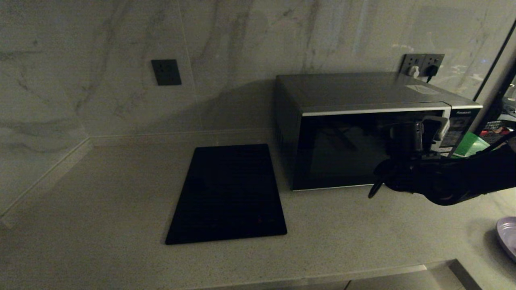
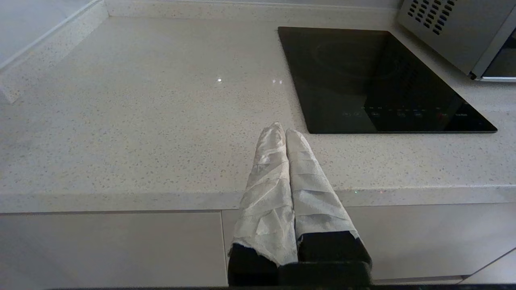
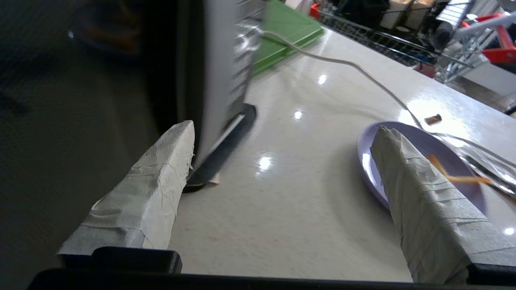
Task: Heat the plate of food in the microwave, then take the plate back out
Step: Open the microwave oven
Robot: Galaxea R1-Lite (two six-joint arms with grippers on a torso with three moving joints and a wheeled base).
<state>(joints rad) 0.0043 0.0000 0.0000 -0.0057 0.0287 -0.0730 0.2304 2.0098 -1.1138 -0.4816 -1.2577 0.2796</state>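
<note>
The silver microwave (image 1: 342, 149) stands at the back right of the counter with its dark glass door closed. My right gripper (image 1: 423, 129) hovers open in front of the door's right edge, by the button panel. In the right wrist view the right gripper (image 3: 282, 128) holds nothing; one taped finger (image 3: 161, 177) is before the microwave (image 3: 217, 68), the other over the lilac plate of food (image 3: 429, 143) with its orange sticks (image 3: 459, 177). The plate (image 1: 508, 235) lies on the counter at the far right. My left gripper (image 2: 285, 131) is shut and empty, parked over the counter's front edge.
A flat black cooktop (image 1: 227, 193) lies left of the microwave. A green board (image 1: 469, 145) sits behind the microwave's right side, with a white cable (image 3: 354, 68) trailing across the counter. Wall sockets (image 1: 423, 64) are above. A wire rack (image 3: 387, 36) borders the far right.
</note>
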